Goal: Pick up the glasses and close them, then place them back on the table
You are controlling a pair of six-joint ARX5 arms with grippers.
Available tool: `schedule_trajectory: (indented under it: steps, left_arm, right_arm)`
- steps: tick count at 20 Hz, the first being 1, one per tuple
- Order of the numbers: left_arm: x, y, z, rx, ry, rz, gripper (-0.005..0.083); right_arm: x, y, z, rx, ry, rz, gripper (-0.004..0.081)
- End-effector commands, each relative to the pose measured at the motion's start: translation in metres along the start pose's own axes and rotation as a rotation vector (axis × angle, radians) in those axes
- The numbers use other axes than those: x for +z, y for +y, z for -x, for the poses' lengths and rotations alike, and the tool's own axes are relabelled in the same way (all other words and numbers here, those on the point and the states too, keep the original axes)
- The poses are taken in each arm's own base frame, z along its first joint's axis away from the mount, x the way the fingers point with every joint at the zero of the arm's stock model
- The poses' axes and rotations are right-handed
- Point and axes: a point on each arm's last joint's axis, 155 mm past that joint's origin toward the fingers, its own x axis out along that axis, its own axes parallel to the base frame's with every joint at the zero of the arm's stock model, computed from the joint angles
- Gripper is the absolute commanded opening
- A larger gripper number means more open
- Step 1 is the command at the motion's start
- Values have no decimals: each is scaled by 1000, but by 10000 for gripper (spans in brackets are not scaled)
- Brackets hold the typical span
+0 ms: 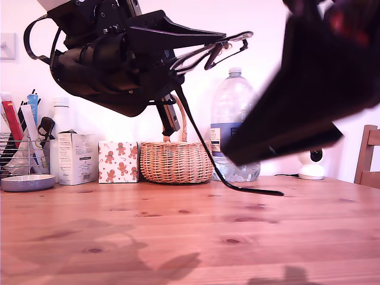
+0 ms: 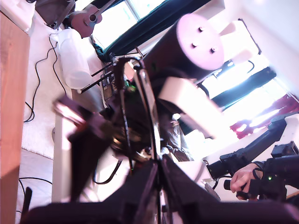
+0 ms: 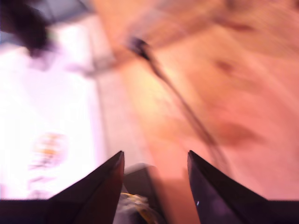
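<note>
Second gripper [image 3: 155, 161] agape, blurred | first gripper [image 2: 159, 170] clenches glasses [image 1: 205, 136] aloft | pine table [image 1: 178, 237] | wicker basket [image 1: 176, 161]

Desk [image 1: 178, 237] foreground bare in exterior view: open passage. Back edge blocked by pen holder [image 1: 24, 160], cartons [image 1: 77, 157], wicker basket [image 1: 176, 160], water bottle [image 1: 233, 119], small white camera [image 1: 311, 165]. Glasses [image 1: 208, 119] arm hangs mid-desk, tip near surface. Chair [image 1: 368, 157] at exterior view's right.

Home dining spot: pine table [image 1: 178, 237], wicker basket [image 1: 176, 161], gingerbread napkins [image 1: 118, 161], water bottle [image 1: 233, 113], wooden chair [image 1: 369, 155].
</note>
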Motion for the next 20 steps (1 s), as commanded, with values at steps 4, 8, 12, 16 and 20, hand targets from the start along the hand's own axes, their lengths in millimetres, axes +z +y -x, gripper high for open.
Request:
schedule_trajectory:
  steps: [4, 8, 12, 16, 20]
  left_arm:
    - [12, -14, 3, -65, -60, 25, -22]
    - [15, -17, 4, -87, -74, 66, -22]
    - [15, -18, 4, -90, -74, 104, -22]
    - [15, -18, 3, -91, -73, 104, -22]
    - [14, -18, 2, -92, -70, 105, -22]
  right_arm:
    - [5, -10, -3, -106, 15, 114, 401]
    - [12, -13, -7, -165, 6, 184, 401]
    - [0, -16, -17, -177, 60, 191, 401]
    - [-4, -16, -32, -169, 78, 219, 401]
    - [-9, -39, -33, -279, 113, 243, 400]
